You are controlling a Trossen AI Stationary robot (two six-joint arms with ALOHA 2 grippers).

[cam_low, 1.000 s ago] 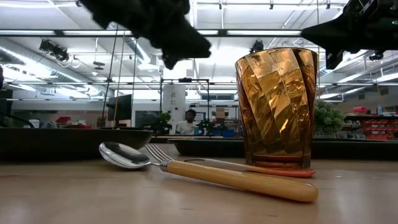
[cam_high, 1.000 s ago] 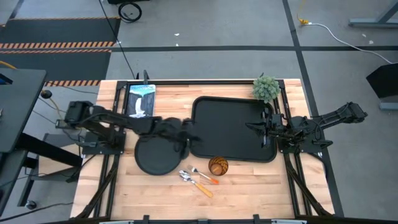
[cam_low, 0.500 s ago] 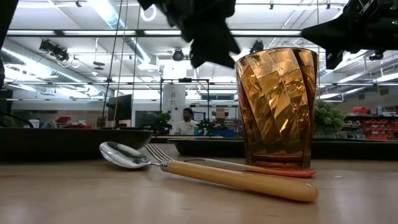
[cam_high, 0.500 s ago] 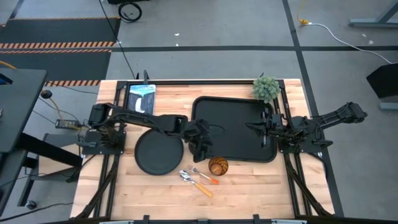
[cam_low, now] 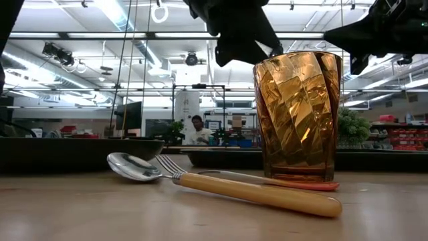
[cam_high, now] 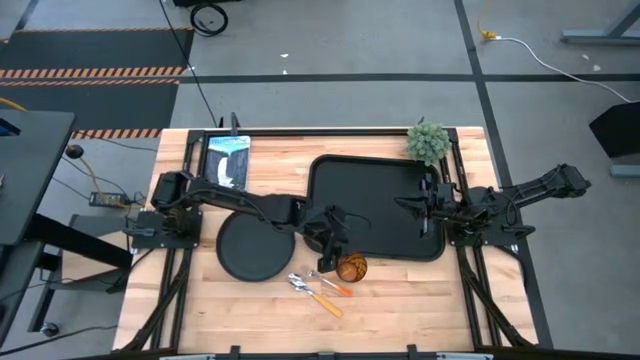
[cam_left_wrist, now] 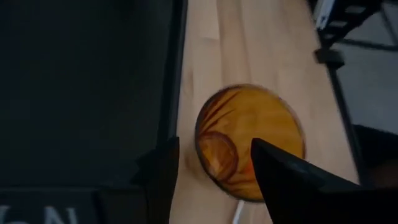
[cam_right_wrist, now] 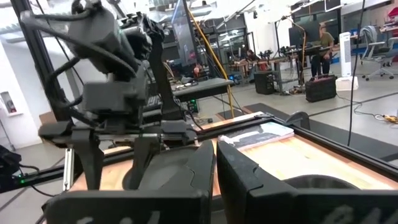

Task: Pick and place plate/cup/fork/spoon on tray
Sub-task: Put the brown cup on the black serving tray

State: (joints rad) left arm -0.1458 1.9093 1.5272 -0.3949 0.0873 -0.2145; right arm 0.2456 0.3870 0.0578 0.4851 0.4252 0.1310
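Observation:
The amber cup (cam_high: pixel 350 267) stands upright on the wood near the tray's near edge; it also shows in the low view (cam_low: pixel 297 117). My left gripper (cam_high: pixel 337 243) hovers just above it, open, with its fingers on either side of the cup's rim in the left wrist view (cam_left_wrist: pixel 212 142). The black tray (cam_high: pixel 375 205) lies at centre right. The round black plate (cam_high: pixel 255 247) lies on the table to its left. The spoon (cam_low: pixel 144 167) and the fork (cam_low: pixel 170 164) lie side by side in front of the cup. My right gripper (cam_high: pixel 418 205) waits shut over the tray's right part.
A fuzzy green plant (cam_high: pixel 428 140) stands at the tray's far right corner. A blue-and-white booklet (cam_high: pixel 226 160) lies at the far left. Bare wood runs along the table's near edge (cam_high: pixel 420 310). A person shows in the room beyond the table (cam_low: pixel 196 130).
My left gripper has gone from above the plate toward the table's right and near edge, along the tray's near left corner, and now stands over the cup. The cup, spoon, fork and plate have stayed in place.

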